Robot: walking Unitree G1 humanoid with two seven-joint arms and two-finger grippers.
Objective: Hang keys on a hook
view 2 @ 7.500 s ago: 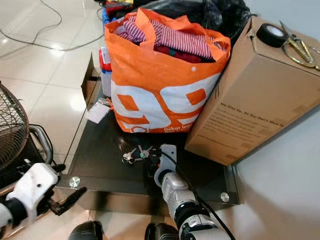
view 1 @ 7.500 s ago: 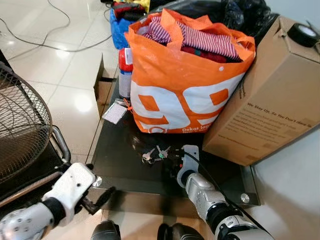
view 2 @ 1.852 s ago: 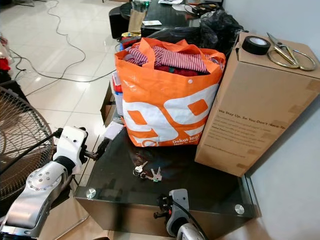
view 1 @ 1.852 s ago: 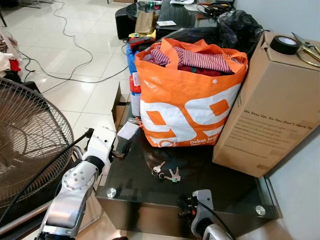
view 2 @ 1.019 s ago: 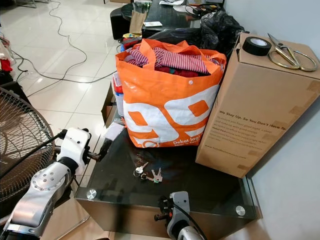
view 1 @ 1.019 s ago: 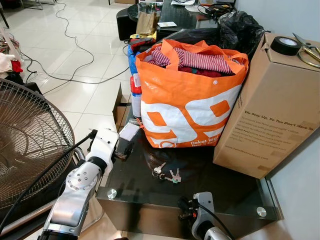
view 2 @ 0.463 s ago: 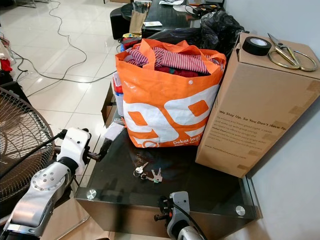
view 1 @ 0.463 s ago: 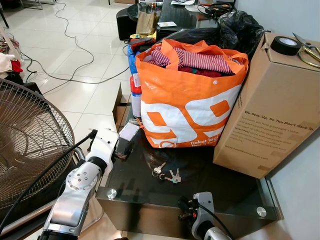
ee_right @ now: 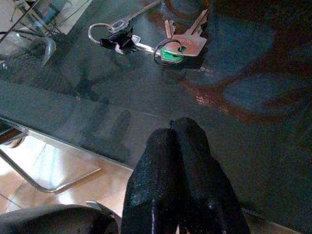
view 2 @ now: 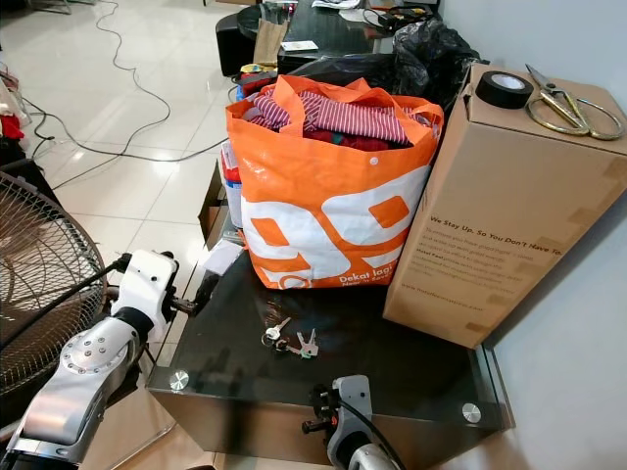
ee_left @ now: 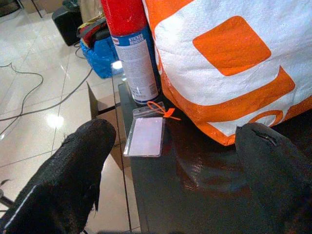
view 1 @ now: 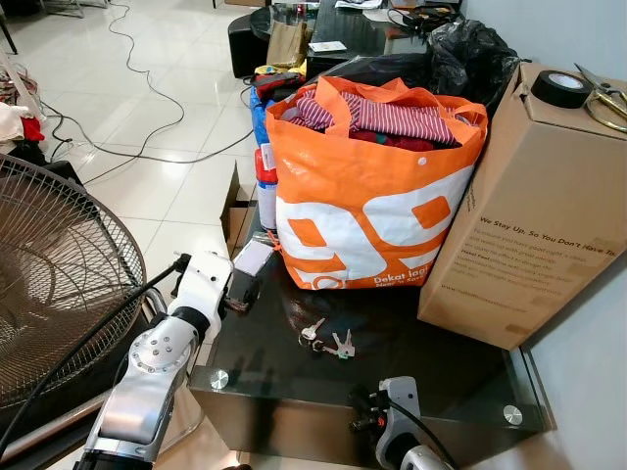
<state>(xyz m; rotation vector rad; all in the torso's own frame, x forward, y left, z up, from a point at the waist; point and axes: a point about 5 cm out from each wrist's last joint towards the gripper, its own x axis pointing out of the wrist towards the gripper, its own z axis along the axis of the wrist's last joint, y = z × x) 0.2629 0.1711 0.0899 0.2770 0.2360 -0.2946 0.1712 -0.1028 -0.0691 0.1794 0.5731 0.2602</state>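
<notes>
The right gripper (ee_right: 178,129) has its jaws pressed shut on nothing, the two black fingertips (ee_right: 161,146) touching each other over the near edge of the dark glass bench (view 2: 411,367). The left gripper (ee_left: 175,146) has its jaws spread wide, holding nothing, at the bench's left edge beside a clear badge holder (ee_left: 145,136).

Against the picture from several seconds back, the right gripper has withdrawn from the keys (view 2: 290,341) to the near edge, and the left arm has risen from below the bench to its left edge. The head camera has also pulled up and back, so more of the room shows. Over the last second little differs: both arms hold their places and the keys lie where they lay.

The keys rest flat on the bench, near its middle, just in front of the orange bag (view 2: 328,211) and apart from both grippers. The right wrist view shows them closely: a ring with a black clip and a bunch with a green tag. The left wrist view shows a red spray can (ee_left: 132,53) standing against the bag. The head views alone take in the cardboard box (view 2: 509,206) at the bench's right side, with a tape roll (view 2: 503,88) and scissors (view 2: 573,106) on top, and the fan (view 1: 54,284) off to the left.
</notes>
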